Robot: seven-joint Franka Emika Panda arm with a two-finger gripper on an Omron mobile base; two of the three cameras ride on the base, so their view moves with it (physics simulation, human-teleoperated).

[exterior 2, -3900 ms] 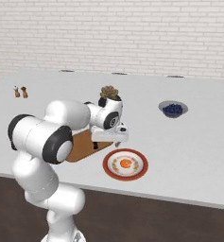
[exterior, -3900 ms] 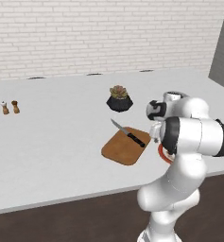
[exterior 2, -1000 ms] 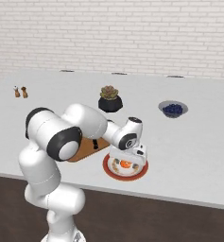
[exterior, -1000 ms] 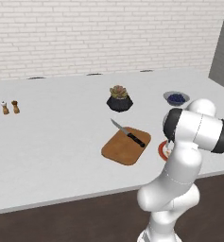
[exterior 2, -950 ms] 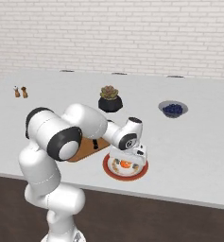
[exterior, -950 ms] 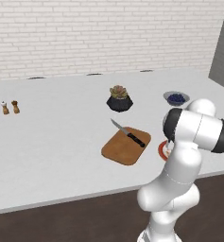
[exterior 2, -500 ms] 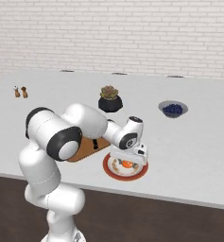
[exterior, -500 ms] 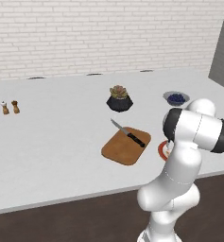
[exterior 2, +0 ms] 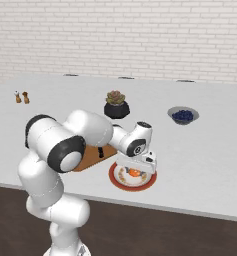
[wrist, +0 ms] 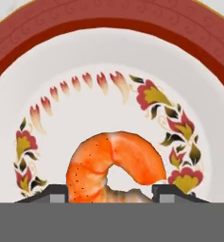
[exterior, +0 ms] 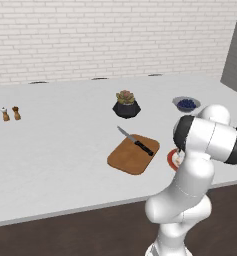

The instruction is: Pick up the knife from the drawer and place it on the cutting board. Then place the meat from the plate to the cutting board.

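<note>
Meat, a curled orange-red lump, lay on the round white plate with its red rim. The two-finger gripper hung low over it, jaws spread either side, not clamped. The black-handled knife rested on the brown wooden cutting board.

Even, bright rendered light
Shadows were faint and soft; base views looked slightly blurred, no glare or edge distortion.

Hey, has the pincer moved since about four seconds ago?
Yes. In the right base view the pincer has swung right, from beside the cutting board to low over the plate, with the meat between its fingertips.
</note>
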